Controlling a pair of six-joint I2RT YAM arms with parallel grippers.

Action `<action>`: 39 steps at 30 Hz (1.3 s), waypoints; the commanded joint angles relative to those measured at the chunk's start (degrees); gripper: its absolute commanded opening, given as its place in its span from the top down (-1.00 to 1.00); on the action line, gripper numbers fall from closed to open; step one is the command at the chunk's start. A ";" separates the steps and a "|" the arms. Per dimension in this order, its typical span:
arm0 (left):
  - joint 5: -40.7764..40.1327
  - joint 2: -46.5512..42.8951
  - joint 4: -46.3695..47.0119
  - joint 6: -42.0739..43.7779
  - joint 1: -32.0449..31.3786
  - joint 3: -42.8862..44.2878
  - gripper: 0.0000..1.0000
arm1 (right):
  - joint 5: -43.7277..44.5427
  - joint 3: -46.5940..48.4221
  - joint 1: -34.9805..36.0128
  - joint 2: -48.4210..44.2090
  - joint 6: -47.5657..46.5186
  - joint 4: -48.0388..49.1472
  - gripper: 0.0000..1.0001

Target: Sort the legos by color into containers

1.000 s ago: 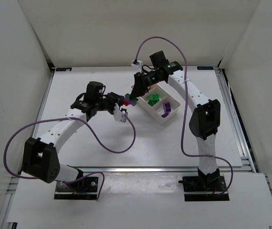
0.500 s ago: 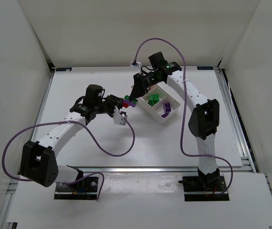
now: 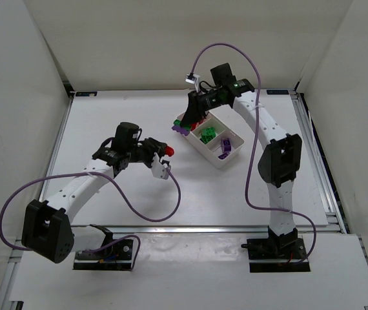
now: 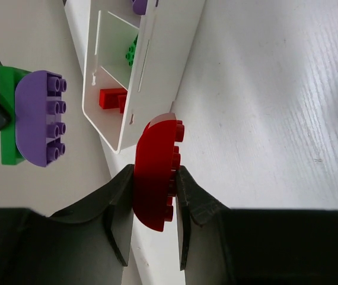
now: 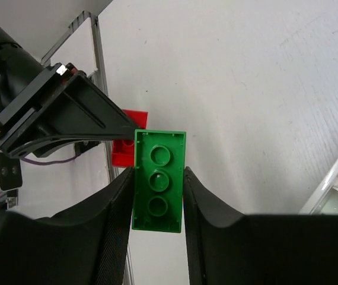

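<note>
Left arm: the left gripper (image 4: 155, 175) has its jaws narrow, clamped on a rounded red brick (image 4: 154, 154), held near the end wall of the tray (image 3: 203, 154)
Right arm: the right gripper (image 5: 158, 173) has its jaws narrow, clamped on a green brick (image 5: 158, 190); a purple brick (image 4: 35, 116) is stuck to its face, at the same end of the tray
Tray contents: red in the end compartment (image 4: 105, 120), green in the middle, purple at the far end
Step in hand: both arms carry bricks, neither released yet
Next move, left: probably carry the red brick over the end compartment, then open
Next move, right: the green and purple pair likely needs pulling apart before sorting
</note>
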 commanded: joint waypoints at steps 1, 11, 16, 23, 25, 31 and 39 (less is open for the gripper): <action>0.66 -1.30 0.91 -4.26 -0.29 0.83 0.80 | 0.10 1.44 -0.02 -1.25 -0.51 1.41 1.00; -0.84 12.05 4.25 -56.28 -0.29 21.57 0.80 | 8.27 -5.85 -7.57 -8.54 -1.39 2.37 1.00; -0.22 19.17 4.71 -69.49 -0.56 30.62 0.80 | 12.15 -8.75 -11.97 -12.41 -2.00 2.11 1.00; -1.89 31.65 -0.47 -73.89 -0.56 43.43 0.80 | 13.37 -15.17 -15.58 -17.85 -2.18 2.02 1.00; -1.28 34.55 -3.64 -75.47 -0.56 46.79 0.80 | 13.90 -16.14 -16.19 -18.56 -2.27 1.93 1.00; -1.62 43.08 -4.44 -77.68 -0.56 55.32 0.80 | 13.90 -17.55 -17.95 -20.06 -2.27 0.97 1.00; -2.06 53.79 -6.81 -77.94 -0.47 64.29 0.58 | 13.99 -17.46 -19.36 -19.71 -2.36 0.00 1.00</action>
